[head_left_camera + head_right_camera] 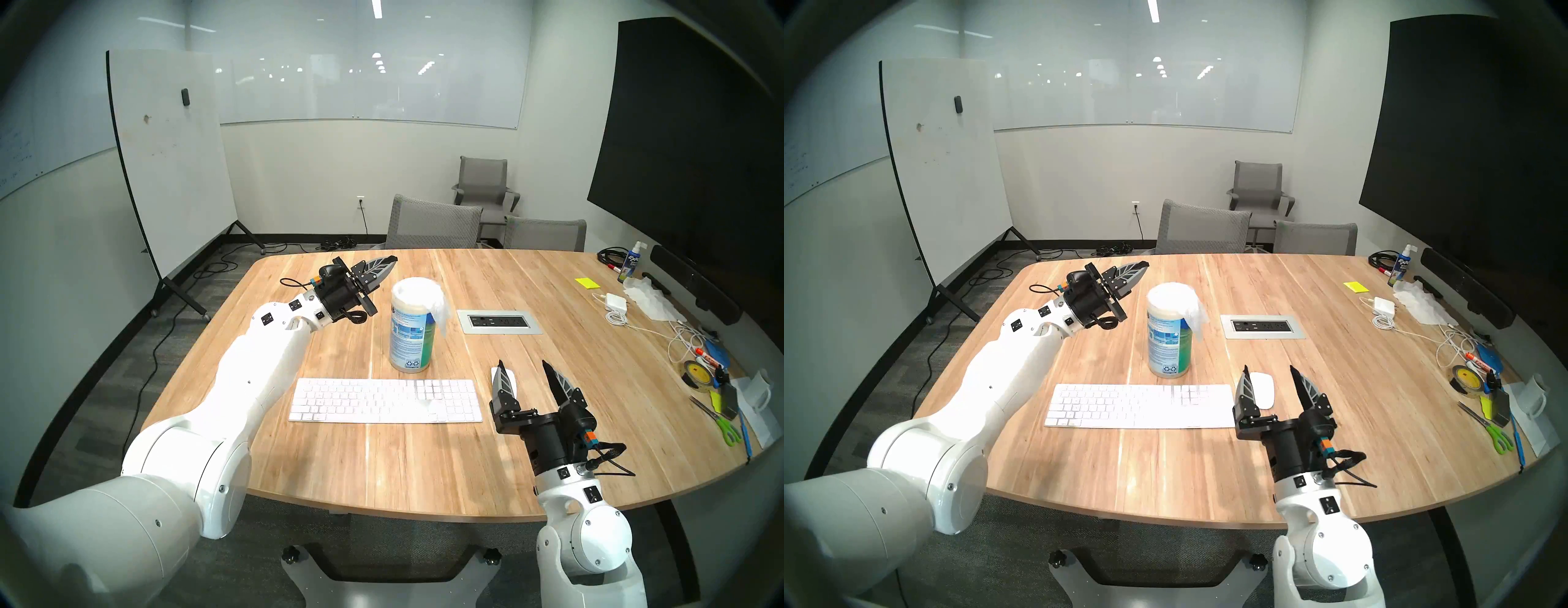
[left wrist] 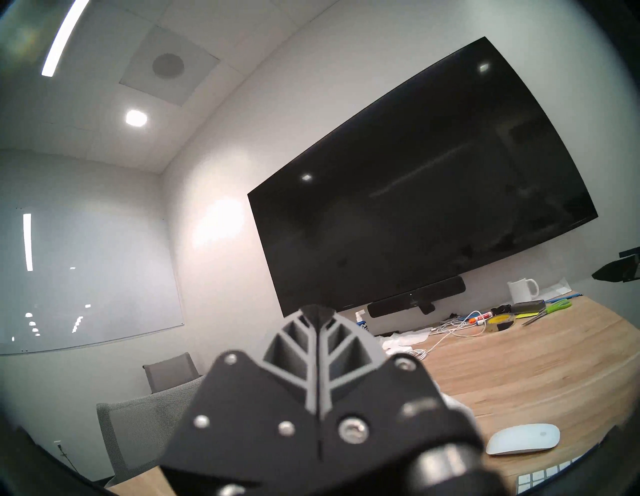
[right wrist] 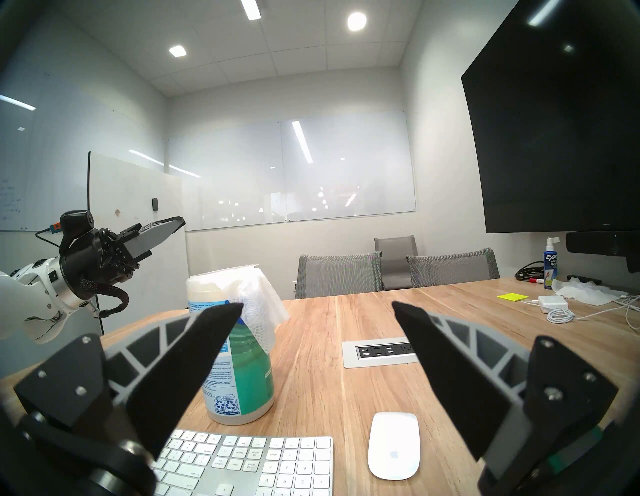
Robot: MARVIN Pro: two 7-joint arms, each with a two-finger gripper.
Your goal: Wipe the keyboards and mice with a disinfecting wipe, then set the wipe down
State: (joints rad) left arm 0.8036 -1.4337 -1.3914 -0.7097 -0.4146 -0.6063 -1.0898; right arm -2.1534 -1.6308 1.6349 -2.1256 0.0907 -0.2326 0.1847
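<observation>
The left hand [image 1: 392, 259] was raised above the desk [image 1: 382, 467], up and to the left of the wipes canister [image 1: 412, 327]. Its two fingers were pressed flat together, and the left wrist view confirmed no gap between them and nothing caught there. It was tilted slightly upward, and its tips stood apart from the canister.

The right hand [image 1: 522, 365] hung over the near right part of the desk with its fingers spread wide and nothing between them. It pointed away from the robot, high above the desk on the near side of the mouse [image 1: 1262, 389].

The canister stood upright near the middle of the desk, behind the keyboard [image 1: 385, 401]. The wipe [image 1: 441, 312], a limp white sheet, came out of the canister's open top and hung down its right side. Neither hand touched it.

The keyboard lay flat on the desk, its long side running left to right, just in front of the canister. The mouse lay just beside the keyboard's right end, partly hidden by the right hand's left finger in the left head view.

A power outlet panel [image 1: 499, 321] was set into the desk to the right of the canister. Along the desk's right edge lay a white power adapter [image 1: 614, 302] with its cable, a crumpled tissue pile [image 1: 649, 301], a spray bottle [image 1: 631, 262], a yellow note pad [image 1: 587, 282], a roll of tape [image 1: 698, 373], green-handled scissors [image 1: 721, 422] and a white mug [image 1: 761, 388].
</observation>
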